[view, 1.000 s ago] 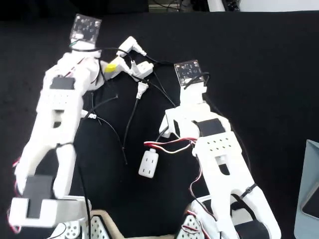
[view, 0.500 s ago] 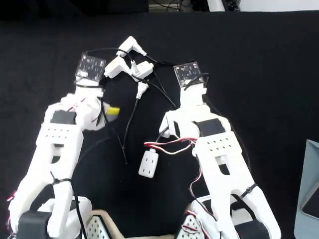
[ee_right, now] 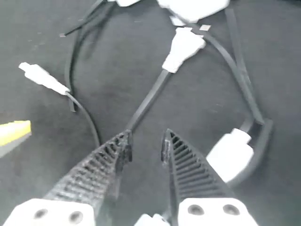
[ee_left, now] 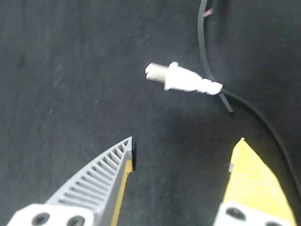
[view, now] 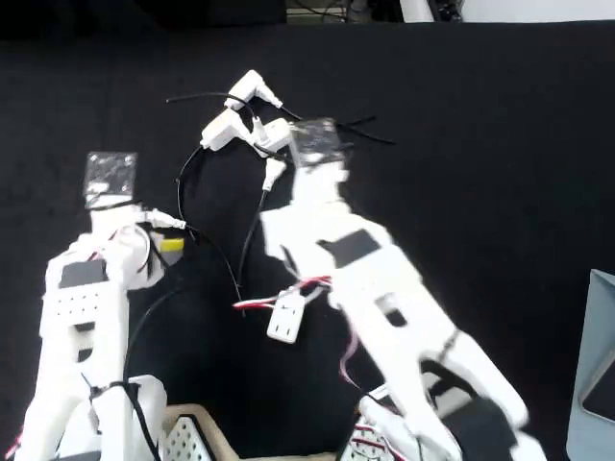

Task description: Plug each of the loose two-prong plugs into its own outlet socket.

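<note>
Two claws, both empty.

Left claw (ee_left: 186, 146): spread wide above the black table (view: 500, 144) with nothing between its fingers. You find a small white plug (ee_left: 183, 80) lying flat just ahead of the fingertips, left of centre in the high view.

Right claw (ee_right: 146, 139): parted narrowly, gripping nothing. A black cord (ee_right: 146, 101) runs from a white two-prong plug (ee_right: 186, 44) to just beside one fingertip.

Plug cluster (view: 240, 120): upper centre of the high view, cords tangled.

Outlet socket (view: 285, 317): lower centre, on the table beside the right arm, well apart from the cluster.
</note>
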Motion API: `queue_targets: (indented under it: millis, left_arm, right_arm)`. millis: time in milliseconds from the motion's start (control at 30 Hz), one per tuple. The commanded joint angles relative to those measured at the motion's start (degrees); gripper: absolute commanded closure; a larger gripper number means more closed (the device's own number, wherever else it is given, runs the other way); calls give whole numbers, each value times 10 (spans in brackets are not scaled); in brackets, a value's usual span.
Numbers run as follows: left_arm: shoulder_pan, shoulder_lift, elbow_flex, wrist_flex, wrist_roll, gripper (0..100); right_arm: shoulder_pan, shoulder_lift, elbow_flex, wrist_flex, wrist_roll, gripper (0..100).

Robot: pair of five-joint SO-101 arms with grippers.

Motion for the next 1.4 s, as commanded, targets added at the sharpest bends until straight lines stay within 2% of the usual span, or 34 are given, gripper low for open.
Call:
queue_targets:
  millis: [0, 100, 233, 433, 600, 933, 1067, 1267, 1367]
  left_arm:
    - [-26, -33, 20, -2, 18, 678]
    - [-26, -36, 41, -11, 18, 678]
    - [-29, -36, 76, -63, 18, 678]
    - [-35, -36, 80, -67, 18, 678]
    - [-36, -36, 81, -67, 18, 678]
    - [-36, -36, 82, -67, 17, 678]
    - [-36, -36, 82, -67, 17, 678]
    - [-36, -36, 82, -67, 17, 678]
    - [-36, -36, 82, -67, 16, 678]
  right_arm:
    - [-24, 109, -97, -16, -34, 887]
    - [-25, 202, -160, -16, -61, 887]
    - [-21, 296, -231, -16, -79, 887]
    - [-19, 383, -308, -14, -95, 887]
    - [4, 433, -363, 31, -105, 887]
    - [7, 507, -444, 137, -111, 890]
    - [8, 512, -464, 163, -106, 992]
    - [6, 508, -524, 259, -105, 986]
    - [7, 480, -548, 312, -80, 986]
